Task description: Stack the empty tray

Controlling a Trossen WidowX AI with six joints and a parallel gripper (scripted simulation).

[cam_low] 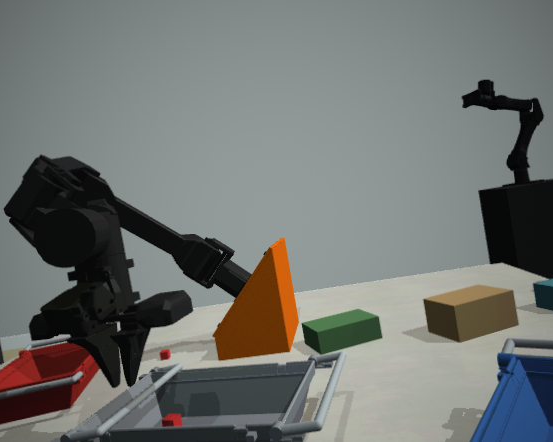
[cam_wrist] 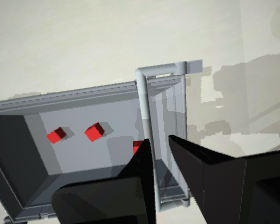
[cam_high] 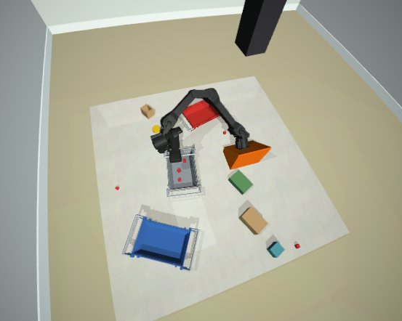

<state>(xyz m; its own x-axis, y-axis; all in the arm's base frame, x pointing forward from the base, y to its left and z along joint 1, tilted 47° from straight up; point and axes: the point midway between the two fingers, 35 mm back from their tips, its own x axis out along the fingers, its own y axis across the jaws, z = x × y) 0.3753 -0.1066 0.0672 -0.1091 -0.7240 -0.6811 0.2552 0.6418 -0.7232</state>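
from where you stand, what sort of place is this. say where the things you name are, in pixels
Probably a robotics test area: a black arm (cam_high: 215, 94) (cam_low: 147, 220) on an orange wedge (cam_high: 248, 157) (cam_low: 259, 312), a second arm (cam_low: 527, 125) on a dark block (cam_low: 532, 225), and coloured trays and boxes spread over a pale surface.

This looks like a robotics lab or test room. A black arm (cam_high: 205, 94) (cam_low: 149, 225) stands on an orange wedge (cam_high: 246, 157) (cam_low: 269, 312) at a pale table (cam_high: 288, 207) (cam_low: 407, 362) (cam_wrist: 52, 50), and a second arm (cam_low: 523, 132) tops a black stand (cam_low: 537, 225). Trays in grey (cam_high: 187, 178) (cam_low: 227, 371) (cam_wrist: 67, 99), blue (cam_high: 161, 237) (cam_low: 507, 405) and red (cam_high: 201, 114) (cam_low: 32, 407) share the table with plain blocks. Bare grey walls (cam_high: 16, 145) (cam_low: 292, 125), white skirting (cam_high: 132, 22) and a tan floor (cam_high: 70, 76) surround it, nothing homely about them.
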